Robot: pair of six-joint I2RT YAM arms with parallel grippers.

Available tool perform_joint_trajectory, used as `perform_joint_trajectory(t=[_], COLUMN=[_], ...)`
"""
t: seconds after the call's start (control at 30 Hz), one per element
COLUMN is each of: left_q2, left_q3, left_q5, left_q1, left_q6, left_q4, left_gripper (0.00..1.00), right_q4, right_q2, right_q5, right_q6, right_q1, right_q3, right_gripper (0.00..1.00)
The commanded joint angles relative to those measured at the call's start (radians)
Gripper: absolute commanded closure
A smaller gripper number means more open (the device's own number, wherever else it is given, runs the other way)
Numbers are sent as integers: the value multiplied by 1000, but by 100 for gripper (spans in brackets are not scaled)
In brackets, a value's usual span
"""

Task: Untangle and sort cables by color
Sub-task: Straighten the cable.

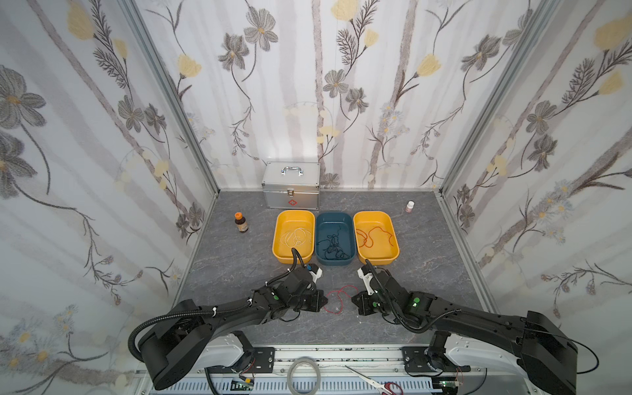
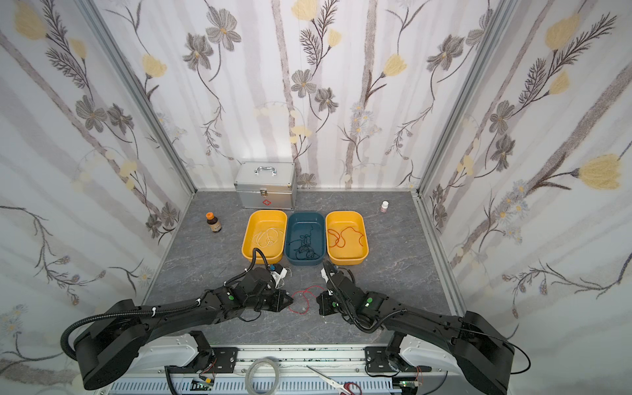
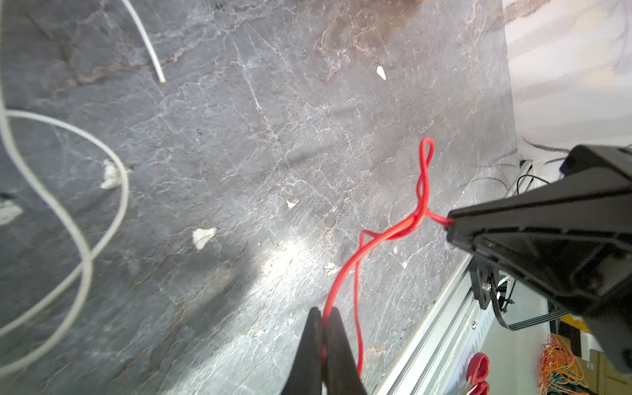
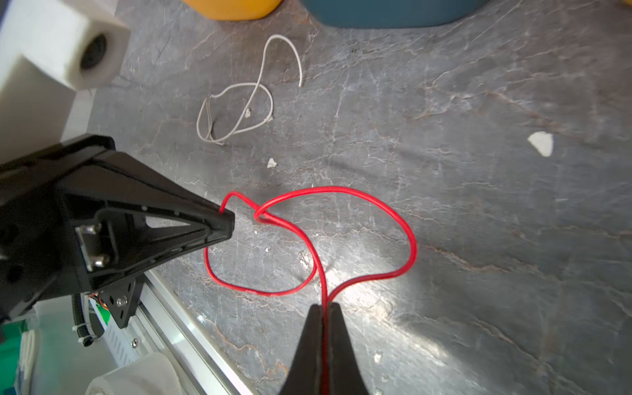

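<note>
Left hand (image 3: 326,313) pinches one part of a looped red cable (image 4: 333,187). Right hand (image 4: 325,307) pinches another, over the grey desk (image 4: 478,222).

Left claw (image 3: 324,313) pinched closed; right claw (image 4: 324,307) likewise; tips facing inward

Floral-papered walls (image 1: 307,85), grey marbled floor (image 1: 239,260)

A red cable (image 4: 328,187) lies looped and crossed near the worktop's (image 1: 239,273) front edge, pinched by the left gripper (image 3: 323,309) and right gripper (image 4: 323,306). A lone white cable (image 4: 272,104) curls behind it. Further back, white coils (image 1: 297,237), black tangle (image 1: 333,248) and red strands (image 1: 367,242) sit in separate trays (image 1: 333,261).
</note>
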Motion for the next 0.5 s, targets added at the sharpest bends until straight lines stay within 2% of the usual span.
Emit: perform_joint_trajectory(t=[0.0,0.3,0.47], left_q2=[3,-30,1], left_q3=[7,-7,14], left_q5=[-43,-81,-73], left_q1=[3,26,28], left_q6=[9,5,16], left_q4=[-29,-49,-49], left_gripper=[100,100,100], right_q4=[60,13,71], right_q2=[-51,-218,-156], right_q5=[-7,17,-118], right_q6=[29,52,-15], right_q1=[-32,-136,-119], right_q3=[-24,-106,-81], right_gripper=[97,96,95])
